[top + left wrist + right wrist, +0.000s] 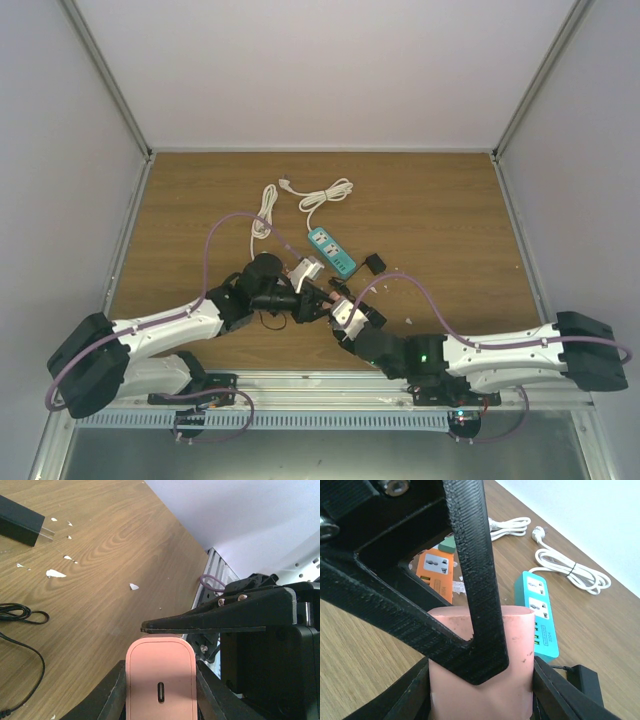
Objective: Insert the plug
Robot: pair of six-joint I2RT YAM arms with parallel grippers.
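Both arms reach inward and meet beside the teal power strip (331, 251). There the left gripper (160, 666) and right gripper (481, 670) both clench one pink block (515, 630).

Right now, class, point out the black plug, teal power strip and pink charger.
black plug (374, 263): top view, its body.
teal power strip (542, 625): right wrist view, socket face.
pink charger (160, 670): left wrist view, end face.
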